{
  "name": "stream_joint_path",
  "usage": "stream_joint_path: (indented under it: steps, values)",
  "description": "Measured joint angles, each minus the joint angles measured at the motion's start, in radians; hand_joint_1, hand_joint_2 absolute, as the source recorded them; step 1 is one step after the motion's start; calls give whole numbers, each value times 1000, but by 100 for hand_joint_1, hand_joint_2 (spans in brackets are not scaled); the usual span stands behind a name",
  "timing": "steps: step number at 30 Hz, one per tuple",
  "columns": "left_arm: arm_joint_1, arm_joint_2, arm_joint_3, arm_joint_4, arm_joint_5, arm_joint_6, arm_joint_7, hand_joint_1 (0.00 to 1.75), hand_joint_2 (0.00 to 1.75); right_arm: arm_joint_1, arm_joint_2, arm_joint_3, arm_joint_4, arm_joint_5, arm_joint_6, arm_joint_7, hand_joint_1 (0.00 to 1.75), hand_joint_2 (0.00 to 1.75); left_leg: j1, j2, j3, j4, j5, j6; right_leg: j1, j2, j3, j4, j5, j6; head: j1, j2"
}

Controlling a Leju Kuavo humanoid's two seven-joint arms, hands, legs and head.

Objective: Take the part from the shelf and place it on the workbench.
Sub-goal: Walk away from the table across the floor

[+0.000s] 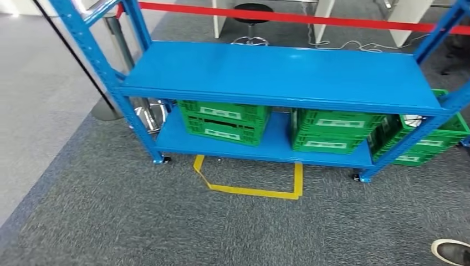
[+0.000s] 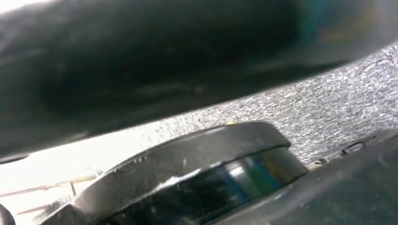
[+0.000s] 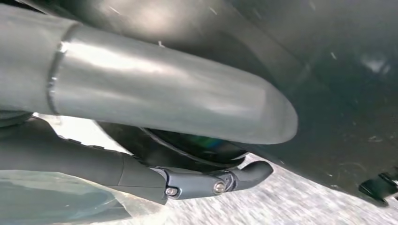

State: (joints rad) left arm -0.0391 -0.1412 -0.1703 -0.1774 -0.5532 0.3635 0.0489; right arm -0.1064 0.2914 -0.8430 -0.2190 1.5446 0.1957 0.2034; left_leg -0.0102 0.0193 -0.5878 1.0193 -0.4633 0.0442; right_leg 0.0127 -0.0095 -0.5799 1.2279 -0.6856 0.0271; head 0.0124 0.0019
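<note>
Right hand [image 3: 141, 108]: hung low with nothing in it; a thick grey thumb [image 3: 225, 112], smooth and rounded, was held apart from a dark, slim finger [image 3: 206, 180], so the hand was judged released.
Left hand: its state could not be told, the left wrist view being dark and blurred.
Below the right hand: grey carpet [image 3: 291, 206], coarse and flecked.
Ahead of the hands, well apart: a blue shelf [image 1: 277, 72] of painted sheet steel, flat-topped and glossy, on perforated posts.
Lower, under that top: three stacks of green crates [image 1: 224, 122] of ribbed, slotted plastic with pale labels, the one on the right-hand side [image 1: 429, 141] set askew at the post.
Part: a small round, pale, shiny thing [image 1: 413, 120] was seen in the crate on the right-hand side; it was judged the likely part, though it was too small to be sure.
Between hands and shelf: a yellow tape mark [image 1: 249, 191] laid on the carpet.
Beside the right hand's side, near: the toe of a person's shoe [image 1: 451, 252].
Step in hand: the approach was judged not yet finished. The stance would best be squared at the tape mark, the right arm raised clear of the post, and the hand kept released until the part's rim could be enclosed; a shiny round rim would be expected to slip under a loose hold.
</note>
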Motion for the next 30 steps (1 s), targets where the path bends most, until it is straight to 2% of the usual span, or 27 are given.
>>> stream_joint_path:
  steps: [1, 2, 3, 5, 6, 7, 8, 10, 12, 13, 15, 16, 17, 18, 20, 21, 22, 23, 26, 27, 28, 30]
  values:
    - [0, -1, 0, 0, 1, 0, 0, 0, 0, -1, 0, 0, 0, 1, -10, -8, 0, 0, 0, -8, 1, 0, -1, 1, -1, 5, -27, 45, -7, 3, 0, 0]
    - [0, -2, 0, 0, 1, -1, 0, 0, 0, -1, -1, 0, 0, 3, -18, -15, 0, 0, 0, -16, 3, 0, -2, 0, -3, 7, -41, 59, 5, 6, 0, 0]
    - [1, -2, 0, 0, 1, -2, 0, 0, 0, 0, -1, 1, 0, 4, -23, -21, 0, 0, 1, -23, 5, 1, -3, -1, -5, 7, -36, 31, 38, 8, 0, 0]
    - [1, -2, 0, 0, -1, -2, 0, 0, 0, 4, -2, 2, 0, 8, -27, -28, 0, 0, 2, -34, 8, 4, -8, -9, -13, 11, 5, -88, 117, 15, 1, 0]
    - [1, -2, 0, 0, -2, -2, 0, 0, 0, 6, -2, 4, 1, 9, -28, -30, 0, 0, 0, -39, 6, 10, -10, -14, -16, 15, 26, -146, 139, 16, 2, 0]
    - [1, -2, 0, 0, -3, -2, 0, 0, 0, 7, -2, 5, 2, 9, -28, -32, 0, 0, -1, -41, 3, 14, -11, -19, -17, 20, 39, -179, 146, 11, 2, 0]
    - [1, -1, 0, 0, -3, -2, 0, 0, 0, 8, -2, 6, 3, 9, -29, -33, 0, 0, -3, -43, -1, 17, -11, -24, -16, 24, 44, -191, 140, 4, 2, 0]
    - [2, 0, 0, 0, -4, -1, -1, 0, 0, 8, -2, 6, 3, 8, -30, -35, 0, 0, -2, -43, -5, 20, -11, -31, -16, 23, 48, -196, 140, -14, 1, 0]
    - [3, 1, 0, 0, -5, 0, -2, 0, 0, 9, -2, 6, 3, 8, -30, -36, 0, 0, -1, -37, -17, 51, -32, -41, -19, 19, 52, -199, 141, -25, -3, 0]
    - [3, 1, 0, 0, -6, 0, -3, 0, 0, 9, -2, 6, 3, 7, -31, -37, 0, 0, 1, -34, -36, 93, -55, -48, -21, 15, 55, -199, 141, -29, -5, 0]
    - [3, 1, 0, 0, -8, 1, -4, 0, 0, 10, -2, 6, 3, 6, -33, -38, 0, 0, 6, -30, -96, 222, -111, -59, -21, 9, 59, -199, 136, -37, -10, 0]
    - [4, 1, 0, 0, -9, 2, -4, 0, 0, 11, -2, 6, 3, 6, -34, -39, 0, 0, 7, -30, -121, 273, -124, -60, -21, 8, 61, -199, 134, -39, -9, 0]
    - [5, 1, 0, 0, -9, 2, -4, 0, 0, 12, -2, 6, 3, 6, -35, -39, 0, 0, 8, -29, -133, 294, -119, -60, -20, 7, 64, -199, 132, -41, -10, 0]
    - [6, 1, 0, 0, -9, 2, -4, 0, 0, 12, -2, 6, 3, 6, -35, -39, 0, 0, 9, -29, -128, 276, -94, -58, -20, 7, 68, -199, 129, -41, -10, 0]
    - [6, 2, 0, 0, -9, 3, -5, 0, 0, 13, -1, 7, 4, 6, -35, -39, 0, 0, 6, -28, -78, 161, -19, -46, -20, 7, 78, -200, 119, -39, -9, 0]
    - [6, 2, 0, 0, -10, 3, -6, 0, 0, 14, -1, 7, 4, 6, -35, -39, 0, 0, 3, -27, -52, 105, 4, -38, -18, 6, 81, -201, 114, -36, -9, 0]
    - [5, 2, 0, 0, -10, 4, -8, 0, 0, 15, -1, 7, 4, 6, -35, -39, 0, 0, -1, -25, -31, 62, 10, -32, -17, 5, 82, -203, 110, -32, -9, 0]
    - [5, 2, 0, 0, -10, 6, -9, 0, 0, 15, -1, 7, 5, 5, -36, -39, 0, 0, -3, -23, -20, 42, 3, -28, -16, 4, 81, -205, 107, -28, -9, 0]
    - [7, 2, 0, 0, -11, 9, -17, 0, 0, 14, -1, 7, 5, 5, -37, -39, 0, 0, -1, -24, -3, 12, -10, -21, -14, 0, 90, -214, 101, -15, -10, 0]
    - [9, 2, 1, 0, -11, 10, -19, 0, 0, 14, -1, 8, 5, 5, -37, -40, 0, 0, 3, -24, 5, 2, -10, -18, -13, 2, 86, -200, 90, -10, -9, 0]
    - [9, 1, 1, 0, -12, 10, -20, 0, 0, 13, -1, 8, 5, 5, -38, -41, 0, 0, 6, -24, 12, -6, -10, -15, -12, 4, 71, -169, 74, -6, -8, 0]
    - [8, -1, 1, 0, -12, 11, -22, 0, 0, 9, -2, 9, 5, 4, -38, -43, 0, 0, 6, -23, 21, -11, -15, -9, -12, 8, -6, -44, 26, -2, -6, 0]
